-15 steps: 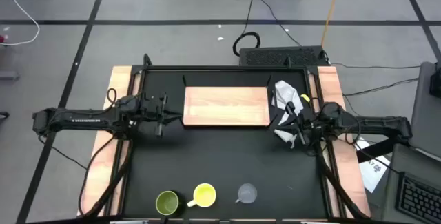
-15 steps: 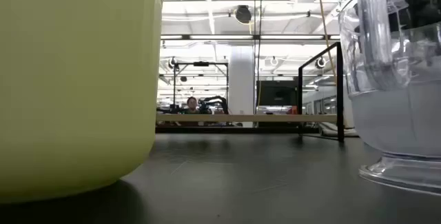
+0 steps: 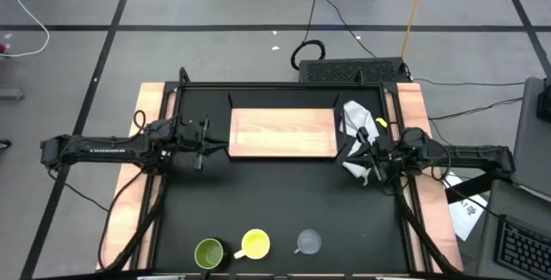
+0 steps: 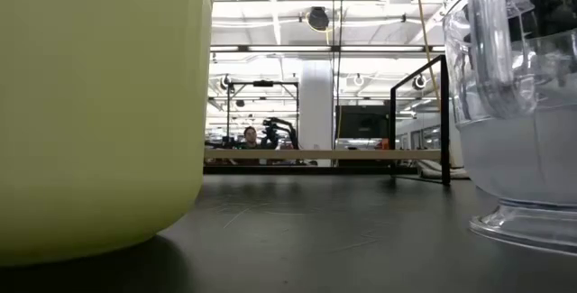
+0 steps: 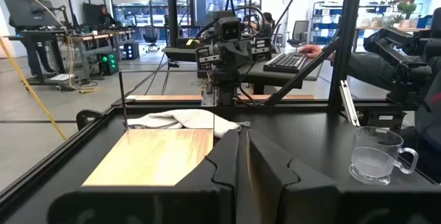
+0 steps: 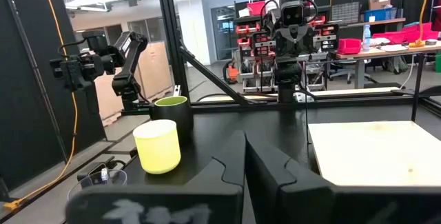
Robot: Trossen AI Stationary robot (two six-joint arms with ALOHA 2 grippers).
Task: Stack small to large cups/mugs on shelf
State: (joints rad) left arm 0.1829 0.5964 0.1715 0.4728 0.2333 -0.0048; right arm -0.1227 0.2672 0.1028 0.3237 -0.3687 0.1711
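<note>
Three cups stand in a row at the table's near edge: an olive-green mug, a yellow mug and a clear glass cup, each on its base. The low view shows the yellow mug and the glass cup up close. The wooden shelf board lies flat at the table's far middle. My left gripper hovers at the board's left end, shut and holding nothing. My right gripper hovers at the board's right end, shut and holding nothing.
A white cloth lies crumpled at the board's right end, beside my right gripper. Pale wooden rails and a black frame run along the table's sides. Bare black tabletop lies between the board and the cups.
</note>
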